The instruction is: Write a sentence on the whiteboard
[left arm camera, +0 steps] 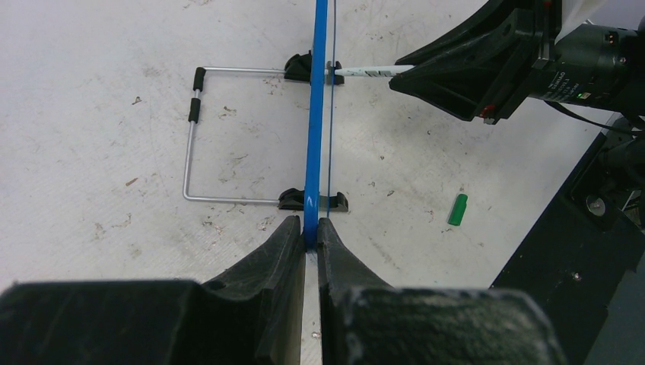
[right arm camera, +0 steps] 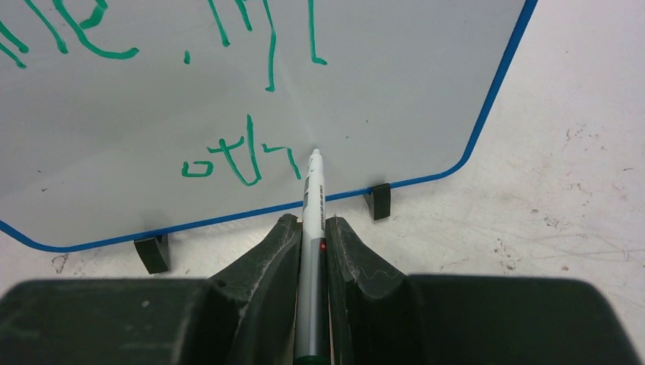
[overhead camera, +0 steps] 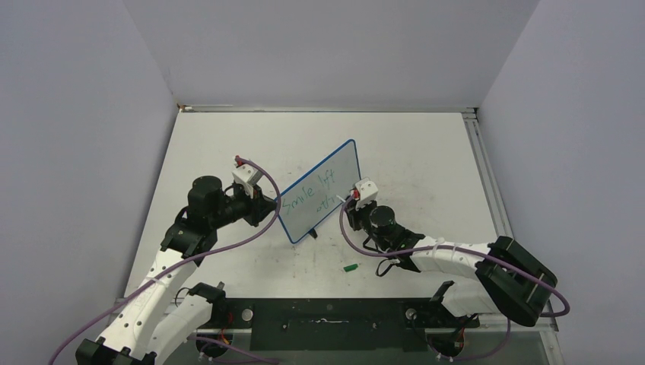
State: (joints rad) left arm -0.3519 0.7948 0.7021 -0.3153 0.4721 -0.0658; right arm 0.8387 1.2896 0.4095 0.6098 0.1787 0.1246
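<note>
The whiteboard (overhead camera: 323,182) stands upright mid-table on small black feet, blue-framed. My left gripper (overhead camera: 275,205) is shut on its left edge; in the left wrist view the blue frame (left arm camera: 316,114) runs edge-on between my jaws (left arm camera: 311,232). My right gripper (overhead camera: 351,204) is shut on a grey-and-white marker (right arm camera: 313,205), whose tip touches the board's lower part. The green sentence (right arm camera: 243,156) shows two lines: an upper line, cut off at the top of the right wrist view, and "oth" with a further stroke below. It also shows in the top view (overhead camera: 308,192).
A green marker cap (overhead camera: 351,268) lies on the table in front of the board, also in the left wrist view (left arm camera: 457,209). The board's wire stand (left arm camera: 199,144) sticks out behind it. Grey walls enclose the scuffed white tabletop; the black base rail runs along the near edge.
</note>
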